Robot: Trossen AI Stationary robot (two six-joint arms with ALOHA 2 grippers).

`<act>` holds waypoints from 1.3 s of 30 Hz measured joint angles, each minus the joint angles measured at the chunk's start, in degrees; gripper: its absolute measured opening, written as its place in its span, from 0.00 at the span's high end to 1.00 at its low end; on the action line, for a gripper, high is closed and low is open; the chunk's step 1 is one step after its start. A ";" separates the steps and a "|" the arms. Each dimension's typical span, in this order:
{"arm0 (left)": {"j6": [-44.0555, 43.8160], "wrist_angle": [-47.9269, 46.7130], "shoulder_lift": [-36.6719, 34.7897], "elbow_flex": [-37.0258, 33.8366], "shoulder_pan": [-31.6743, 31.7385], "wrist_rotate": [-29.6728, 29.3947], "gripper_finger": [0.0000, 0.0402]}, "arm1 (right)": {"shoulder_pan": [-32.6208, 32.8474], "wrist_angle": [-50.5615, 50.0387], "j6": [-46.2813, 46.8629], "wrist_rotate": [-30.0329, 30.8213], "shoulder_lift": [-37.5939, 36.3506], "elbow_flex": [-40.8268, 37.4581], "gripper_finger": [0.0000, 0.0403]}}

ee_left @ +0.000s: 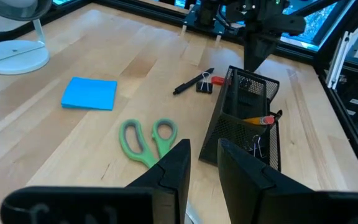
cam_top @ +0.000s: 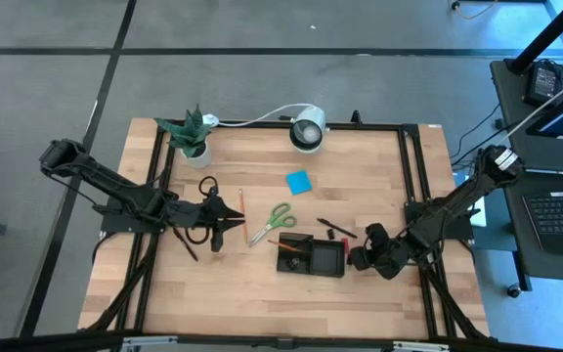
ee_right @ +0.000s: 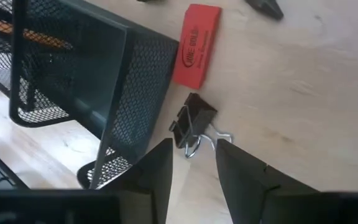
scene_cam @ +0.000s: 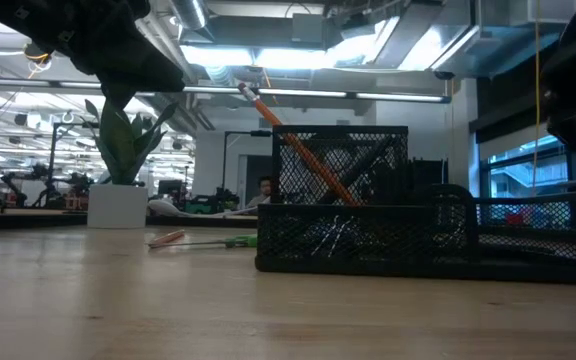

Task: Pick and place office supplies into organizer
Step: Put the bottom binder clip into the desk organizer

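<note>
Scissors (ee_left: 146, 140), one pair; one sticky pad (ee_left: 90, 94); both pincers (ee_left: 199, 163) (ee_right: 191, 163) narrowly parted, empty.

Lettering is borne by one thing only: the small red piece (ee_right: 196, 46), a flat red block lying on the table just beside the outer wall of the black mesh organizer (ee_right: 73, 68). In the right wrist view, two lines of dark print are seen along its top face. The upper, larger line appears to read "JUNE GOLD", though the letters are too small for this to be settled. The lower, finer line cannot be made out. In the left wrist view the same block (ee_left: 217, 79) is shown too small for any print to be read. No other text, number or sign can be read.
</note>
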 joint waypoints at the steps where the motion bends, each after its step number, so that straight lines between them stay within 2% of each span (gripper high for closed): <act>1: 0.00 -0.01 0.00 0.00 0.00 0.00 0.81 | 0.00 0.11 0.16 0.02 0.00 -0.14 0.69; 16: 0.00 -0.70 0.02 0.00 0.00 -0.02 0.81 | -1.57 2.24 -0.27 0.00 0.22 -1.00 0.69; 28: 0.02 -0.89 0.02 0.00 -0.01 -0.05 0.81 | -1.57 5.22 -0.44 -1.66 3.58 -1.00 0.70; 39: 0.00 -0.90 0.02 0.00 0.00 -0.20 0.81 | -1.57 5.49 -1.40 -1.55 3.56 -1.00 0.91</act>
